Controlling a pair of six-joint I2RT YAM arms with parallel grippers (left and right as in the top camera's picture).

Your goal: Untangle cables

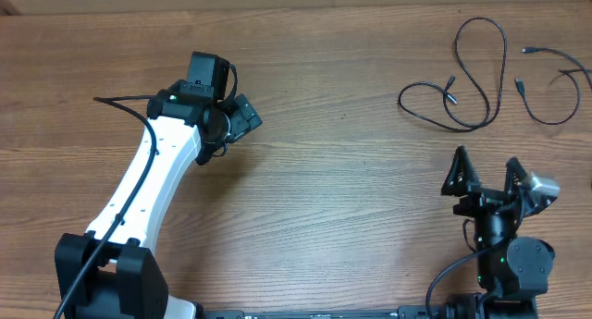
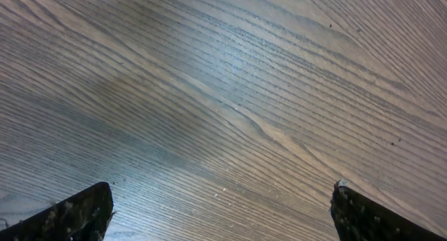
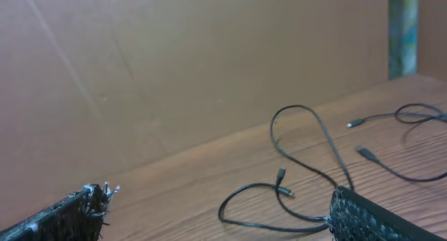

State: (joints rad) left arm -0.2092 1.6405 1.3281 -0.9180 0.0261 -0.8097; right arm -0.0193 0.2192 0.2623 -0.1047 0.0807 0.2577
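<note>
Two thin black cables lie at the far right of the wooden table. One cable (image 1: 504, 51) forms a tall loop with both plugs near its middle; it also shows in the right wrist view (image 3: 334, 151). The other cable (image 1: 553, 123) curls to its right, apart from the first, and shows in the right wrist view too (image 3: 391, 172). My right gripper (image 1: 486, 166) is open and empty, just in front of the looped cable (image 3: 220, 213). My left gripper (image 1: 242, 116) is open and empty over bare wood, far to the left (image 2: 222, 220).
A brown cardboard wall (image 3: 174, 73) stands along the table's far edge behind the cables. The second cable runs off the right edge of the overhead view. The white left arm (image 1: 153, 171) stretches across the left part of the table.
</note>
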